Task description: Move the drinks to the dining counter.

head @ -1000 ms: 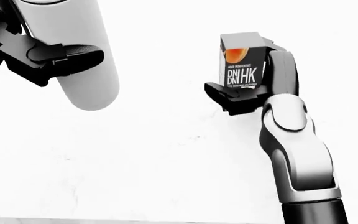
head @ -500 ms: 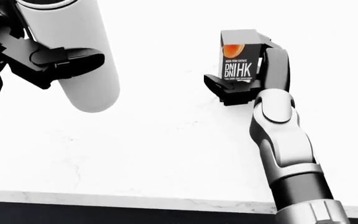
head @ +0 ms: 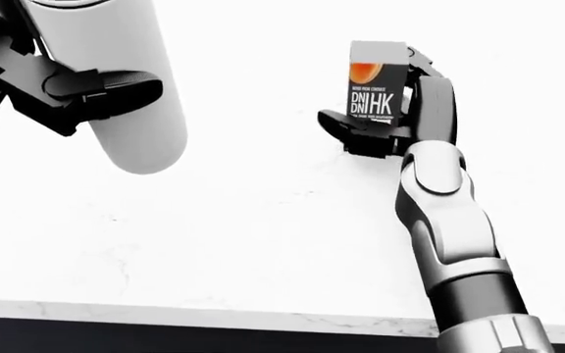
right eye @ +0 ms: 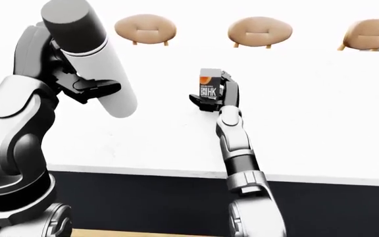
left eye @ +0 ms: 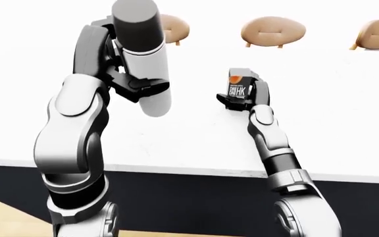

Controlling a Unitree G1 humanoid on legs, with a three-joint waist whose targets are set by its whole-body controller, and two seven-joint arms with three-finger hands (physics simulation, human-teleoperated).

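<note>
A tall white-and-grey cylinder bottle (left eye: 143, 54) is held tilted above the white dining counter (left eye: 196, 138), and my left hand (left eye: 127, 81) is shut round its middle. On the right, a small dark drink carton (head: 378, 87) with an orange spot and white letters stands upright in my right hand (head: 386, 121), whose fingers are closed round its lower part. The carton hangs just over the counter top; I cannot tell whether it touches.
Three tan stools (left eye: 273, 30) stand along the counter's upper side in the eye views. The counter's lower edge (head: 214, 316) with a dark panel beneath runs across the bottom. A strip of wooden floor (left eye: 5, 217) shows at lower left.
The camera pulled back a little, bringing the counter's lower edge into the head view. My right hand with the carton shifted slightly left and turned more upright. The left hand and bottle barely moved.
</note>
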